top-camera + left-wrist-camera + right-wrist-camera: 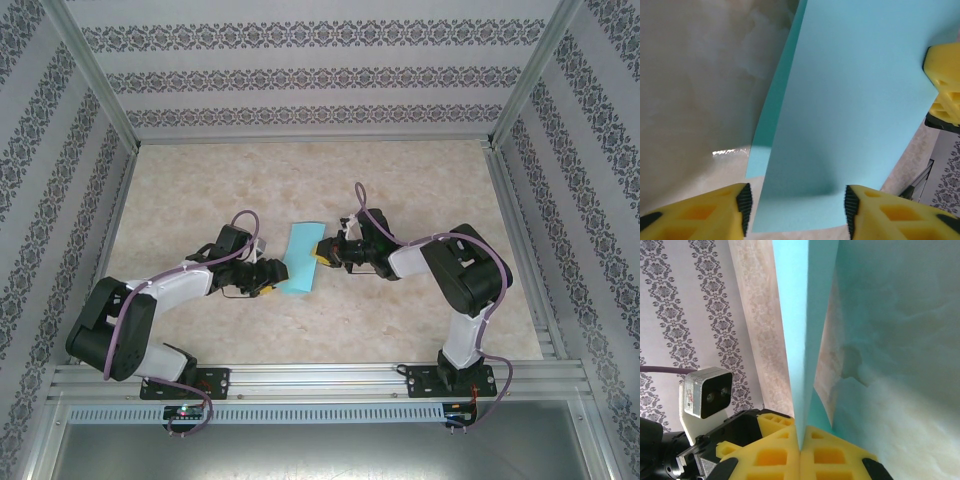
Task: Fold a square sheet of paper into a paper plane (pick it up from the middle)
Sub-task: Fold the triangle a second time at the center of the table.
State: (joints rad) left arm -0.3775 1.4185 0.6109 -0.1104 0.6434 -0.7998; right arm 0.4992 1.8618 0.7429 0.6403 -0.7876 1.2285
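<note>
One square sheet of paper (299,257) is folded into a narrow turquoise rectangle.

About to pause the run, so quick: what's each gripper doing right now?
Left gripper: open, with the paper beyond its fingertips.
Right gripper: closed on the paper's edge.

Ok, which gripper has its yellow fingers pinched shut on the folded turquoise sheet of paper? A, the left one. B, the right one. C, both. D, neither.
B: the right gripper is closed on the edge of the folded turquoise sheet of paper, while the left gripper has its jaws apart with the sheet beyond their tips.
</note>
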